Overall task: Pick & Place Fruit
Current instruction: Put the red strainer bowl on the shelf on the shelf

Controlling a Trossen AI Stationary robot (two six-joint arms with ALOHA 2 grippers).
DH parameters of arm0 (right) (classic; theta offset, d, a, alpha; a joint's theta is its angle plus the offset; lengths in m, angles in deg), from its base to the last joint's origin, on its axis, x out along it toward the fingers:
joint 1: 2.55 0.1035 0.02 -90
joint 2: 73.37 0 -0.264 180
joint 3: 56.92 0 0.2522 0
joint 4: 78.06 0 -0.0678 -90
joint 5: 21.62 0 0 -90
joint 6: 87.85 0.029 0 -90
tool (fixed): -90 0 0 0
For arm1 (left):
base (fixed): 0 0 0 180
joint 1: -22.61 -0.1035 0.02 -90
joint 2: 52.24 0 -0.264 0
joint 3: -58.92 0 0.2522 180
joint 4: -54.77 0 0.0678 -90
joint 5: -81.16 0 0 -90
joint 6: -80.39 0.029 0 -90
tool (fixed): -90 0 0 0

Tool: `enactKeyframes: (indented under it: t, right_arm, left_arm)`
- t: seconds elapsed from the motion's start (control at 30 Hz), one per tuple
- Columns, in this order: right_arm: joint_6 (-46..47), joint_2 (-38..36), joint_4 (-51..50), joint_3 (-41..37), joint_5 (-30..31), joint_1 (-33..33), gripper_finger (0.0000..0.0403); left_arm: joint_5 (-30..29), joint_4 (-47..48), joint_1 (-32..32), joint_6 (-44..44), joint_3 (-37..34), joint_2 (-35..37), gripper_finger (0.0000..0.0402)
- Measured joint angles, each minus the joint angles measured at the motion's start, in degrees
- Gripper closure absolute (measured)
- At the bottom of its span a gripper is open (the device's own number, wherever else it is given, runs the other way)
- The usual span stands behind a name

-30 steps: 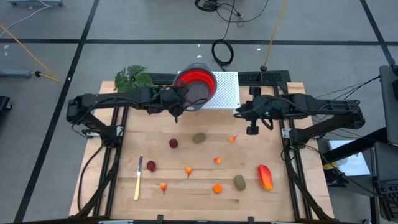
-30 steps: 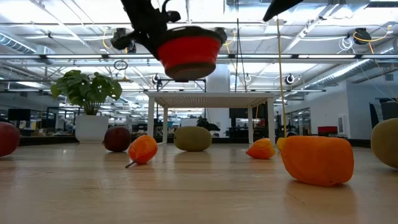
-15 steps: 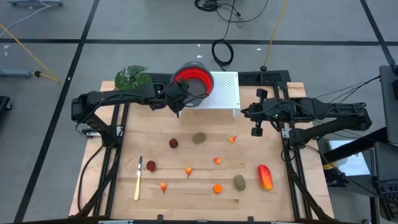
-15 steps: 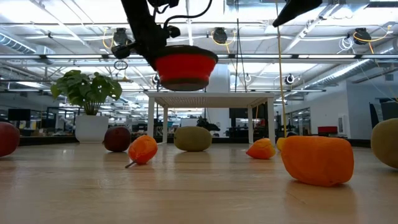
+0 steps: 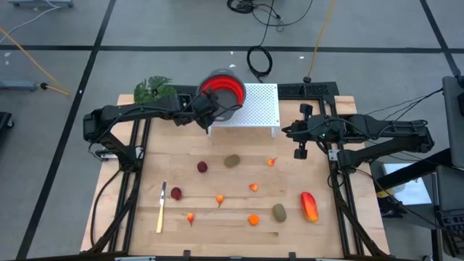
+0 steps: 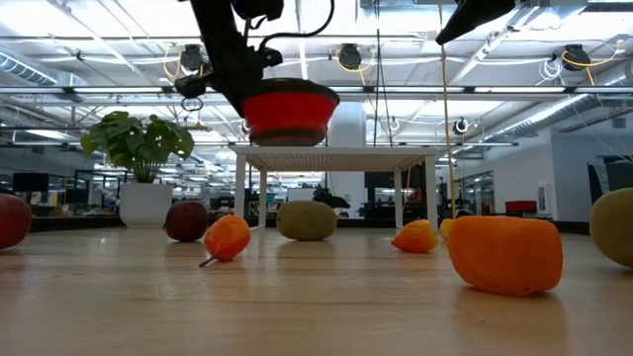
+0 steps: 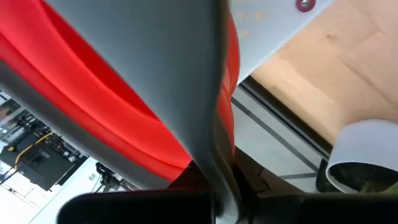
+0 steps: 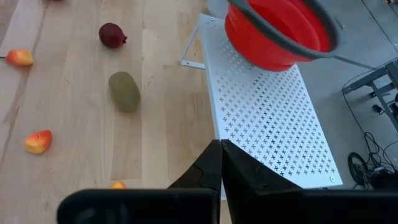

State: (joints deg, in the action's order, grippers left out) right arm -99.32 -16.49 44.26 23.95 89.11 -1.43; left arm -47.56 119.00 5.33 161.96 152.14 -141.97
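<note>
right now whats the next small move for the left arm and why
Probably lower the red bowl onto the white perforated shelf. The left gripper holds it by the rim, hanging above the shelf, and every fruit, such as the olive-brown oval, lies loose on the table.

On the counter [image 5: 304,235] I count one long red-orange fruit [image 5: 309,206], two olive-brown ovals [image 5: 232,160] [image 5: 279,212], two dark red balls [image 5: 202,167] [image 5: 176,193] and five tiny orange pieces [image 5: 254,220]. There is also one pale-yellow knife [image 5: 161,207], one white perforated rack [image 5: 257,107], one red bowl [image 5: 221,90] and one leafy plant [image 5: 154,90]. Two arms reach in, each with a single pincer [image 5: 209,127] [image 5: 298,153].
</note>
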Motion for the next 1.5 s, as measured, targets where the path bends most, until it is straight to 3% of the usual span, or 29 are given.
enactKeyframes:
  t: [0.57, 0.8, 1.17, 1.5]
  right_arm:
    - [-0.11, 0.0, 0.06, 0.0, 0.04, 0.0, 0.0402]
    - [0.13, 0.0, 1.37, 0.0, 0.04, 0.0, 0.0402]
    - [0.13, 0.0, 2.14, 0.0, 0.04, 0.0, 0.0402]
    - [0.11, 0.0, 2.14, 0.0, 0.07, -0.02, 0.0402]
  left_arm:
    - [-0.73, -1.28, 1.03, -0.9, -3.27, 0.0, 0.038]
    - [-0.66, -1.26, 1.29, -3.59, -4.0, 0.0, 0.0396]
    - [-0.37, -1.55, 1.29, -5.44, -4.0, 0.04, 0.0343]
    - [-1.81, -8.19, 1.32, -3.47, -4.0, 0.07, 0.0339]
